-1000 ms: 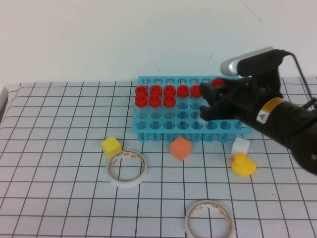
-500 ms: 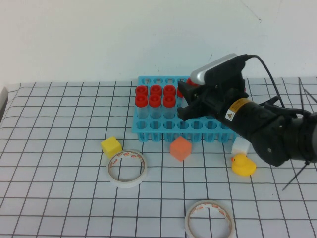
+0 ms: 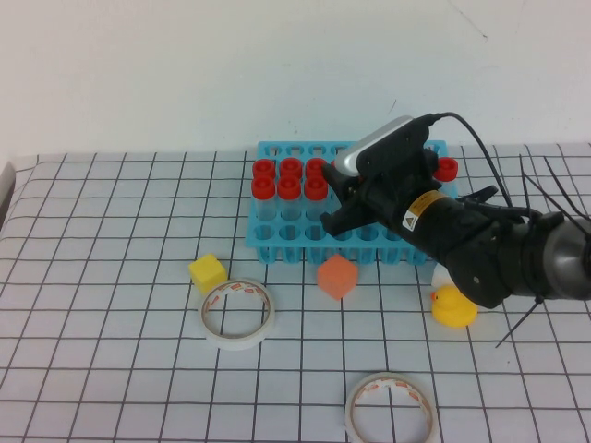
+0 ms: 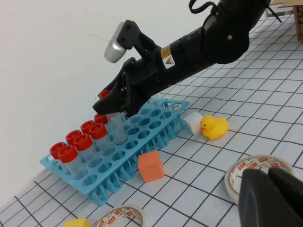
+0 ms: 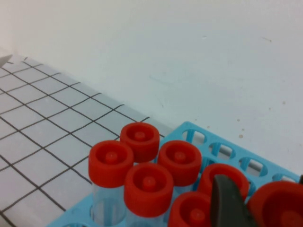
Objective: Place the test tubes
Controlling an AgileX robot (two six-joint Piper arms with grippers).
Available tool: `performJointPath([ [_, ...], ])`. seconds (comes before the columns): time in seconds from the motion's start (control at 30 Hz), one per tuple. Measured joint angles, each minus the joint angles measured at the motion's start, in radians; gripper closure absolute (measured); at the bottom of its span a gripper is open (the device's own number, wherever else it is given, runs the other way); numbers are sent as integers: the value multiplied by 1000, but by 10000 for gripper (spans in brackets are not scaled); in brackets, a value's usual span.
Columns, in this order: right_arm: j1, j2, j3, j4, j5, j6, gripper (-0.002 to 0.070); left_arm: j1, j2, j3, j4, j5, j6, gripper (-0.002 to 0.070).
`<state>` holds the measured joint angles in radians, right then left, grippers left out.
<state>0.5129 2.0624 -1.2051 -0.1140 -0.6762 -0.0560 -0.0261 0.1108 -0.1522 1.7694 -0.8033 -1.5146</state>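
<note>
A blue test tube rack (image 3: pixel 277 242) stands at the back of the gridded table, with several red-capped tubes (image 3: pixel 289 179) in its left end. My right gripper (image 3: pixel 338 205) hovers over the rack just right of them, shut on a clear test tube (image 4: pixel 116 128) whose lower end dips into a rack hole. In the right wrist view, the held tube's red cap (image 5: pixel 279 205) shows beside a dark finger (image 5: pixel 227 203). One lone tube (image 3: pixel 446 169) stands at the rack's back right. My left gripper (image 4: pixel 272 198) is shut and holds nothing, out of the high view.
In front of the rack lie an orange cube (image 3: pixel 336 276), a yellow cube (image 3: pixel 208 272), a white cube (image 3: pixel 447 274) and a yellow duck (image 3: pixel 453 307). Two tape rolls (image 3: pixel 238 313) (image 3: pixel 391 410) lie nearer the front edge.
My right arm has carried the tube leftward along the rack, from its right end to beside the group of standing tubes. The left gripper has not moved.
</note>
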Motion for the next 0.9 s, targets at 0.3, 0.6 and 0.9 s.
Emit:
performJointPath([
  [0.3, 0, 4, -13, 0, 41, -4, 405, 0, 0, 0, 0, 0, 0, 676],
  [0.6, -4, 4, -25, 0, 86, -4, 405, 0, 0, 0, 0, 0, -4, 676],
  [0.9, -4, 21, -26, 0, 92, 21, 405, 0, 0, 0, 0, 0, -4, 676],
])
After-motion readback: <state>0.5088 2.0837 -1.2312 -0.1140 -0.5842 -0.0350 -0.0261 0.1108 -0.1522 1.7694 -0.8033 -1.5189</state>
